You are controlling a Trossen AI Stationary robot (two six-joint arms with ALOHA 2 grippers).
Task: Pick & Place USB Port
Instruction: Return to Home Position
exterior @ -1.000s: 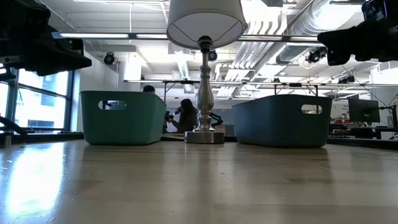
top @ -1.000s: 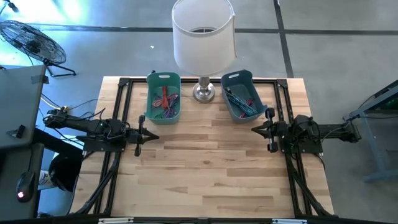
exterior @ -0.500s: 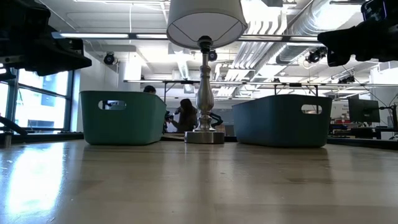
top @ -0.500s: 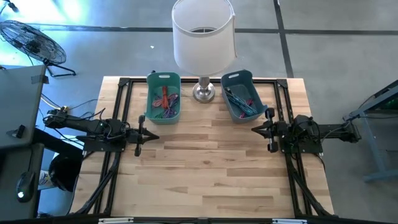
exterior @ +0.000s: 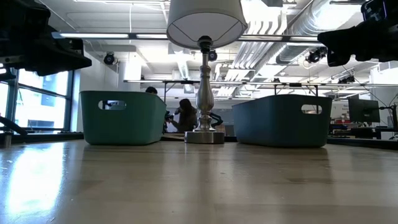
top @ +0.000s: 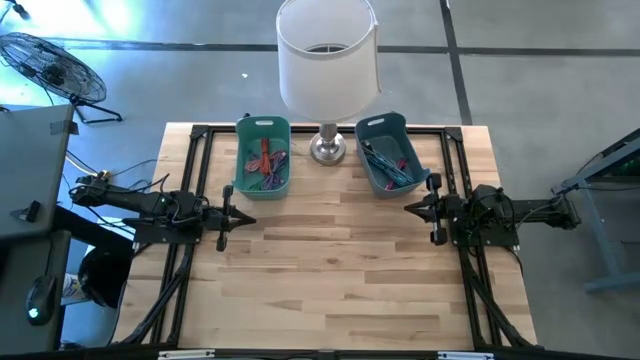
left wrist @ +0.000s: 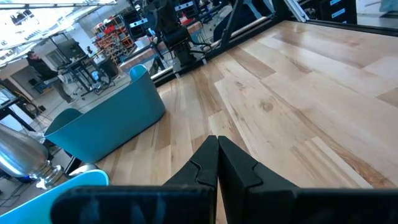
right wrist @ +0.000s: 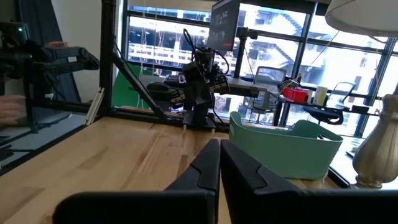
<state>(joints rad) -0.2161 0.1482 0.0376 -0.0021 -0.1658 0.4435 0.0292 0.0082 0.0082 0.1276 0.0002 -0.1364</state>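
Left hand point(top: 247, 220) and right hand point(top: 410, 208), each with fingers pressed together and holding nothing, hover over opposite sides of the surface point(top: 330, 270); the cables point(top: 265, 165) lie in the green bin point(top: 262, 121) and the blue bin point(top: 381, 120), either side of the lamp point(top: 327, 55).

Four views, one tabletop point(top: 330, 270)
High looks straight down, low looks level across; wrist views face inward; high and low share lamp point(exterior: 204, 93), green bin point(exterior: 121, 121), blue bin point(exterior: 280, 121).
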